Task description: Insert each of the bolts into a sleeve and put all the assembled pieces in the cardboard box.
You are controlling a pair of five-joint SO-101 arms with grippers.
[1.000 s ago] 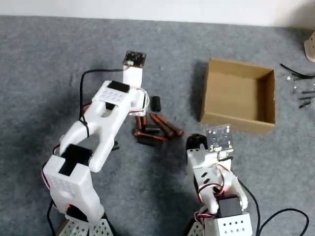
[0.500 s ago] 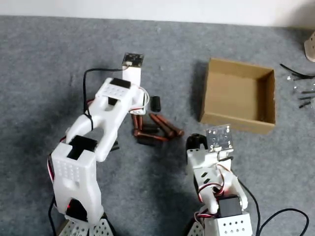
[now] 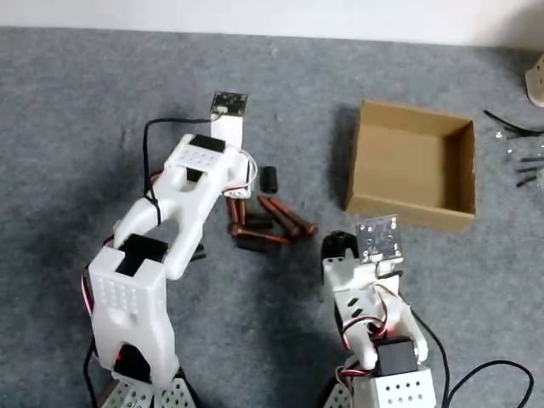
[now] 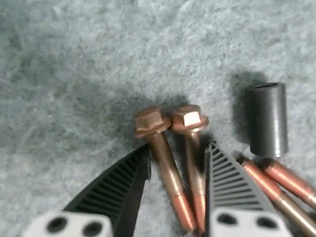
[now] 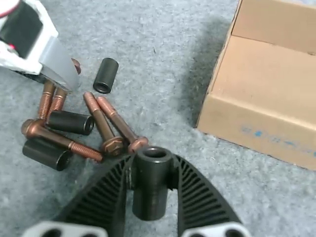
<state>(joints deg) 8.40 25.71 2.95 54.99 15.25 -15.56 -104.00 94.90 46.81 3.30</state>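
Two copper bolts (image 4: 148, 121) (image 4: 190, 118) lie side by side between the fingers of my open left gripper (image 4: 178, 148). A black sleeve (image 4: 266, 118) lies just beside them, with two more bolts (image 4: 281, 182) past it. In the high view the left arm (image 3: 204, 170) hangs over this pile of bolts (image 3: 280, 217) and sleeves (image 3: 269, 178). My right gripper (image 5: 152, 163) is shut on an upright black sleeve (image 5: 150, 187) and sits close to the near side of the pile, left of the cardboard box (image 5: 261, 113). The box (image 3: 408, 212) is open and holds nothing.
Grey carpet covers the table. Small dark parts (image 3: 518, 157) lie scattered at the far right edge, and a pale object (image 3: 535, 81) sits above them. Two sleeves (image 5: 71, 122) (image 5: 47, 153) and another bolt (image 5: 59, 138) lie among the pile.
The left arm leaned a little further over the bolt pile a second ago and has stood still since. The right arm with its sleeve has not moved.
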